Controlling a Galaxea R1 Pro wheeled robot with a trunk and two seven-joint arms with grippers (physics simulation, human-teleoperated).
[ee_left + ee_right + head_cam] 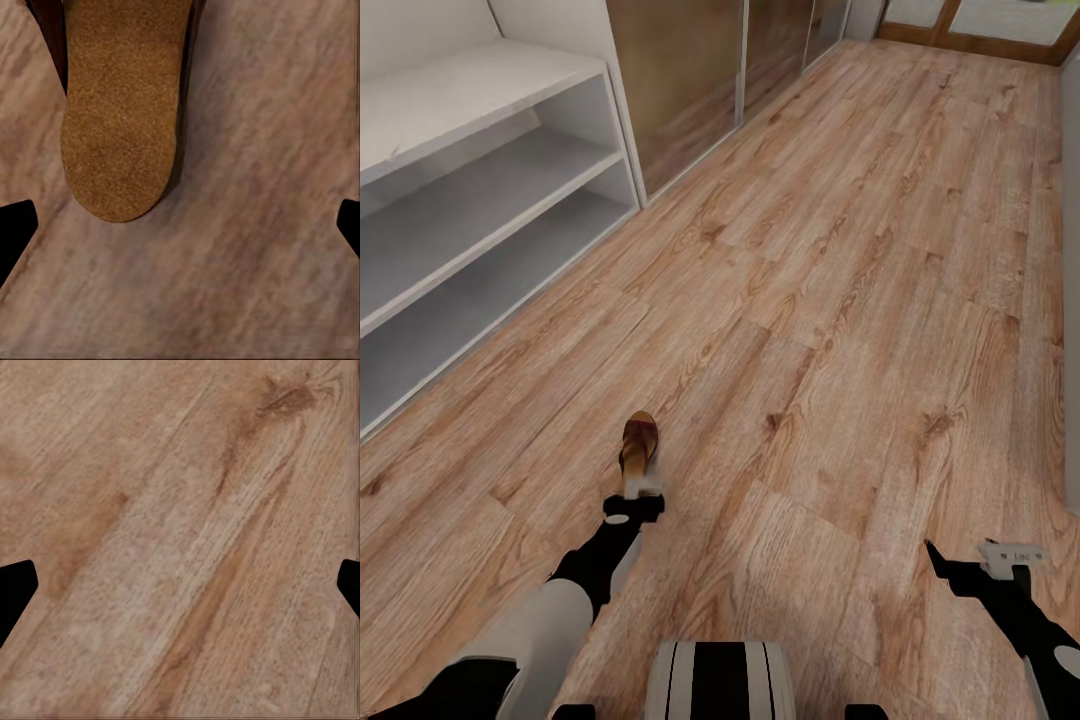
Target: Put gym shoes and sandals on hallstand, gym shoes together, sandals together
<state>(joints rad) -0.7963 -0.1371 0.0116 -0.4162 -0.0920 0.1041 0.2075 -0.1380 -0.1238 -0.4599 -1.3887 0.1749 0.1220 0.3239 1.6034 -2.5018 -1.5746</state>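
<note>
Brown sandal (638, 446) lies on the corridor floor (840, 300) directly ahead of the left gripper (643, 487), seemingly touching or just short of its tips; can't tell which from the head view. Long axis runs roughly fore-aft, away from the robot and in line w/ the left forearm. Left wrist view: tan footbed (120, 112) w/ its rounded end pointing back toward the gripper, dark strap edge at the far end; black fingertips (15, 229) sit at both sides of the view, spread wide, nothing between them but bare planks. So left gripper is wide open, holding nothing, and the sandal's end sits just beyond the line between the tips and off-centre toward one finger. Right gripper (972, 562) hovers over bare floor well apart from the sandal, tips (15, 592) likewise spread wide, empty. Left arm is clearly the nearer one. Hallstand (470, 215) stands along the left wall, ahead of the sandal, shelves bare in what shows. Judgement: the coming move is a short advance fwd along the sandal's axis plus a small sideways correction to centre it, then lower and close across the width. Risk: nudging the sandal ahead instead of straddling it.
</note>
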